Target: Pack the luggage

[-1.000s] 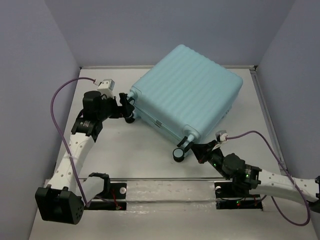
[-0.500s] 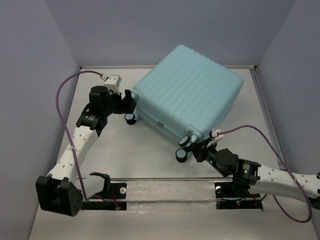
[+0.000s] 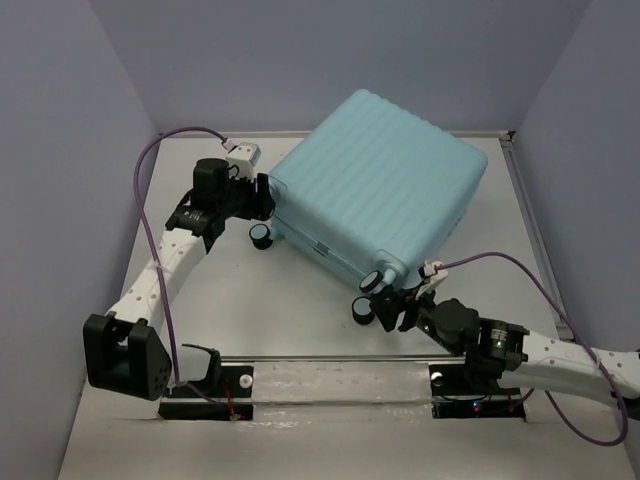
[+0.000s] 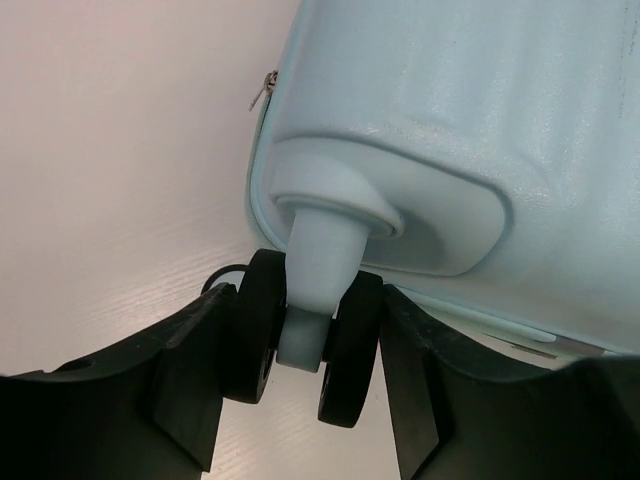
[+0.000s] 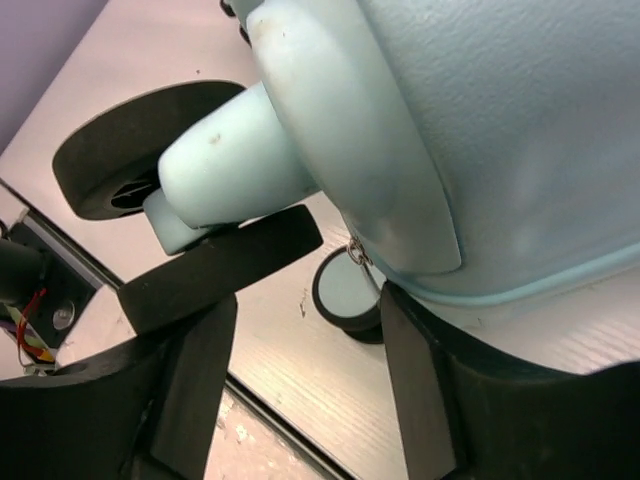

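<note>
The luggage (image 3: pixel 375 180), a pale mint-blue ribbed hard-shell suitcase, lies shut and flat on the table, turned at an angle. My left gripper (image 3: pixel 264 196) is at its left corner. In the left wrist view the two fingers press on both black discs of a spinner wheel (image 4: pixel 345 350), so the left gripper (image 4: pixel 308 312) is shut on that wheel. My right gripper (image 3: pixel 392 306) sits at the near corner by two wheels (image 3: pixel 364 308). There the right gripper (image 5: pixel 310 300) stands open, one finger under a wheel disc (image 5: pixel 220 268), the other under the shell's corner (image 5: pixel 520 180).
Another wheel (image 3: pixel 260 235) stands free below the left gripper. Lilac walls close in the table at the back and sides, and the luggage's far corner lies close to the back wall. A metal rail (image 3: pixel 340 358) with both arm bases runs along the near edge. Purple cables loop off both wrists.
My left gripper moved back and right to the luggage's left corner and closed on a wheel. My right gripper went from shut to open beside the near wheels.
</note>
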Motion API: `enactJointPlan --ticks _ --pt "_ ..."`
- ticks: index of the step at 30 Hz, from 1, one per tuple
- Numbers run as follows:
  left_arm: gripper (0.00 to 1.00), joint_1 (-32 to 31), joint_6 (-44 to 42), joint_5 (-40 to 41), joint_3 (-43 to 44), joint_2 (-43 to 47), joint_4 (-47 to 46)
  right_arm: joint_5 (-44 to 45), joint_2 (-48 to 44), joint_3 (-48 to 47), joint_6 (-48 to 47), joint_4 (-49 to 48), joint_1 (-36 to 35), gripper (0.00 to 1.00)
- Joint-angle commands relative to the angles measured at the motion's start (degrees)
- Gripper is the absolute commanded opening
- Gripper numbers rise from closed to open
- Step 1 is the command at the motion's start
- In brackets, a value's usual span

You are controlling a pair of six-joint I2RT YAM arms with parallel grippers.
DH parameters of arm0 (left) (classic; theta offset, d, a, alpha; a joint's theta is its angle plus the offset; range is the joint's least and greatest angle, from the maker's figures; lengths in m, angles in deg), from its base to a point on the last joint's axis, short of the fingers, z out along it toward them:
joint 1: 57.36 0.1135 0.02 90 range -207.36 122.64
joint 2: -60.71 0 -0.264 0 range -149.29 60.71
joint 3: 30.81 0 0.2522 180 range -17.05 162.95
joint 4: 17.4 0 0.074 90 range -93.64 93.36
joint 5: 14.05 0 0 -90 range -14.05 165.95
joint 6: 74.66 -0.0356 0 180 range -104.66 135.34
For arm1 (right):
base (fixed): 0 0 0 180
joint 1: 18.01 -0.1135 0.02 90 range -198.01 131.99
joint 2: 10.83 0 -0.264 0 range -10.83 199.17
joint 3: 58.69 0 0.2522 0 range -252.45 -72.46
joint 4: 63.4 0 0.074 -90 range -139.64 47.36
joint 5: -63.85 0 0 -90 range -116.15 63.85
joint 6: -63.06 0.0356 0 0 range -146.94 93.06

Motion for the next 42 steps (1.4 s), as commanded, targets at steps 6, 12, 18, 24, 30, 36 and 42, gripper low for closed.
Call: enactJointPlan --ticks 6,12,18,24,30,36,42 --pt "0.06 -0.79 3.63 -0.97 -0.96 1.64 -3.62 6.93 0.68 -7.03 1.92 9.6 7.05 0.49" --pt "0.06 -4.47 5.84 0.43 -6.06 5.16 -2.83 -7.46 7.18 -9.93 -5.63 3.2 26.74 0.37" --pt "0.06 -11.15 8.3 3.51 -10.45 9.46 -1.51 -25.93 20.98 -13.97 -11.61 -9.72 40.39 0.35" --pt "0.06 -11.77 10.84 1.23 -13.18 13.86 -2.39 -35.35 30.65 -20.74 -17.5 -13.69 41.01 0.36" --pt "0.06 -11.77 16.54 -4.21 -13.54 15.71 -6.87 -49.03 31.81 -22.33 -23.65 -13.69 42.24 0.55" --pt "0.06 -11.77 26.39 -9.49 -15.9 16.41 -18.36 -46.17 24.17 -13.91 -19.55 -16.31 42.24 0.67" --pt "0.06 -11.77 35.72 -10.82 -18.63 17.82 -28.39 -38.71 17.74 -0.89 -10.85 -27.56 42.24 0.44"
